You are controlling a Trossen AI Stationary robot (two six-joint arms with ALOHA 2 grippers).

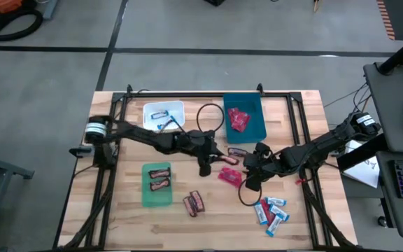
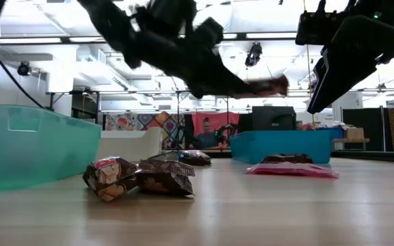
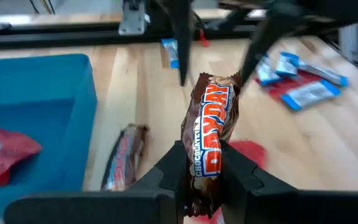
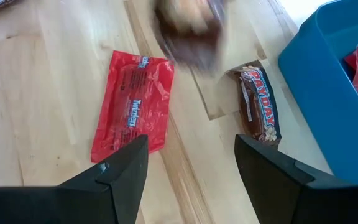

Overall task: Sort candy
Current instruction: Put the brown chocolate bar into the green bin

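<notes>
My left gripper (image 1: 217, 157) is shut on a dark brown mini bar (image 3: 209, 118) and hangs above the table's middle. My right gripper (image 4: 191, 155) is open just to its right, above a red packet (image 4: 132, 106) that lies flat, with another brown bar (image 4: 260, 109) beside it. Two brown bars (image 1: 193, 203) lie near the front edge. Several blue-and-white bars (image 1: 271, 210) lie at the front right. The blurred shape at the top of the right wrist view is the held bar (image 4: 188, 28). My left gripper pinches the brown bar between its two fingers at one end (image 3: 204, 177). The rest of the bar sticks out past the fingertips (image 2: 269, 85). The bar is lifted clear of the table.
A blue bin (image 1: 254, 105) at the far middle holds red packets. A white bin (image 1: 149, 108) at the far left holds blue-and-white bars. A green bin (image 1: 145, 199) at the front left holds brown bars. A dark frame runs along the table's edges. A cable loop (image 1: 210, 115) on my left gripper hangs above the table.
</notes>
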